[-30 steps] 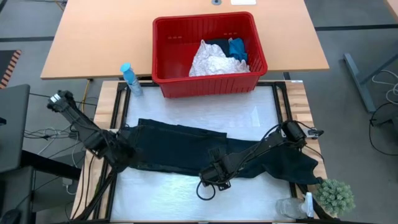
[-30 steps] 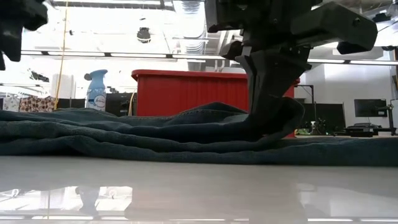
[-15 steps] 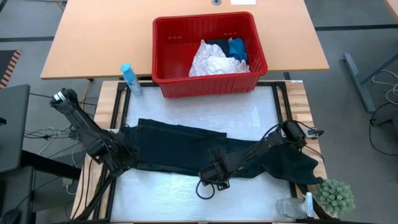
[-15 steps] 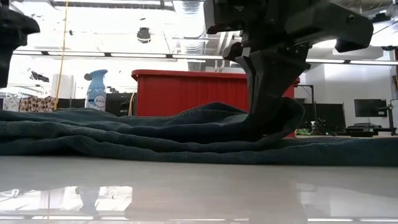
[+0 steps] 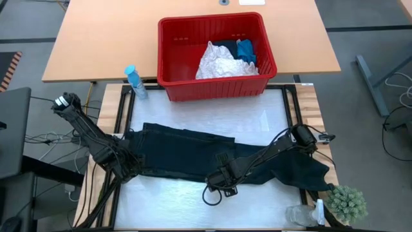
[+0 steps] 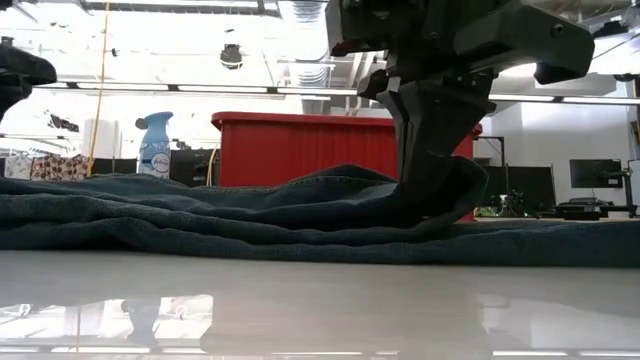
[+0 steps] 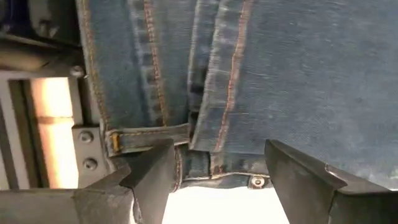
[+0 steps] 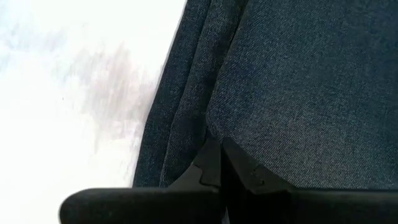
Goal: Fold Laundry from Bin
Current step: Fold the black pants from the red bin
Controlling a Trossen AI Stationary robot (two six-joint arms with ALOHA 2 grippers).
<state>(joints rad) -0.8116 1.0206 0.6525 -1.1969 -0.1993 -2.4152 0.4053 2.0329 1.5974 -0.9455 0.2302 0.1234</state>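
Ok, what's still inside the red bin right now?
In the bin: a white crinkled cloth, a small bright blue piece and a bit of black fabric behind them. Anything beneath those is covered.

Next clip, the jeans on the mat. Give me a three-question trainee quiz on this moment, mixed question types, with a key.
1. True or false: the left gripper is clamped on the waistband of the jeans.
2. Multiple choice: the right gripper is (A) open above the bin, (B) shut on a fold of the jeans near the table's front edge, (C) parked off the table.
3. Short answer: what lies in the red bin?

Key
1. False. Its fingers stand apart over the waistband, holding nothing.
2. B.
3. A white crinkled cloth, a small blue cloth and something dark behind them.
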